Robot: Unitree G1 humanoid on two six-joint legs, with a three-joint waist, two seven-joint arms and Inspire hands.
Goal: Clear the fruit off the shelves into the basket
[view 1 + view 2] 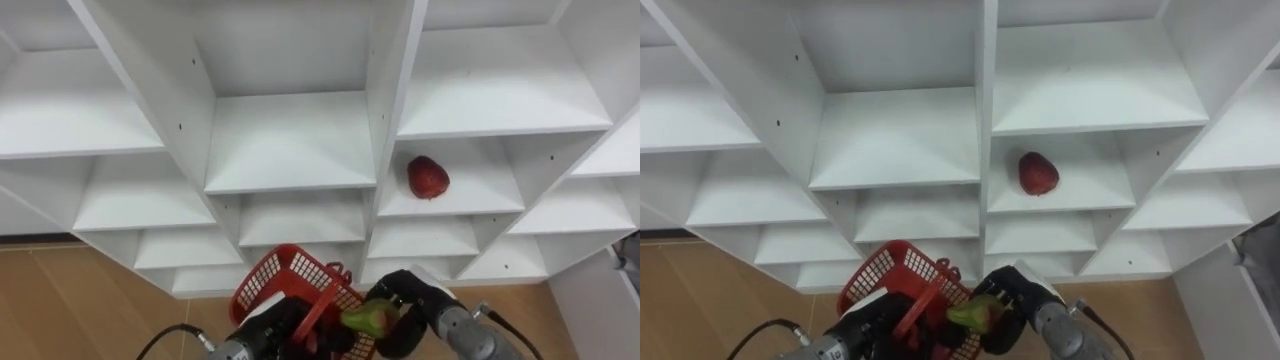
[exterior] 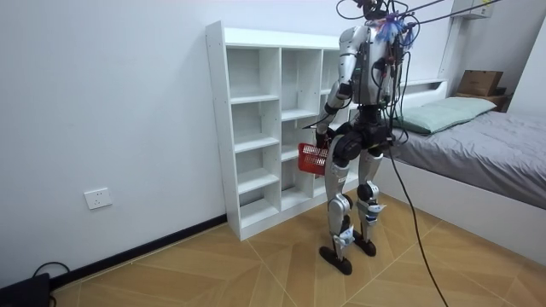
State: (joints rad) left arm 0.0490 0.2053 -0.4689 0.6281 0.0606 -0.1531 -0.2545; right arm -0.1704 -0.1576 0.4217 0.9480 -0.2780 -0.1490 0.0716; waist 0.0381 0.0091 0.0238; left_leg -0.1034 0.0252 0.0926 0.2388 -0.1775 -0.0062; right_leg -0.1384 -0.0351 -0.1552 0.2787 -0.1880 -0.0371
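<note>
Two fruits in sight. The red fruit (image 1: 428, 177) lies alone on a shelf board in the third column from the left of the white closet (image 1: 290, 140). The green fruit (image 1: 368, 318) is in the right hand (image 1: 418, 300), fingers curled round it, held just at the right rim of the red basket (image 1: 285, 275). The left hand (image 1: 272, 325) is closed about the basket's handle, carrying it low before the shelves. Room view: the robot is upright on both feet on the wood floor (image 2: 213, 273), facing the closet, with a bed (image 2: 486, 145) behind it.
</note>
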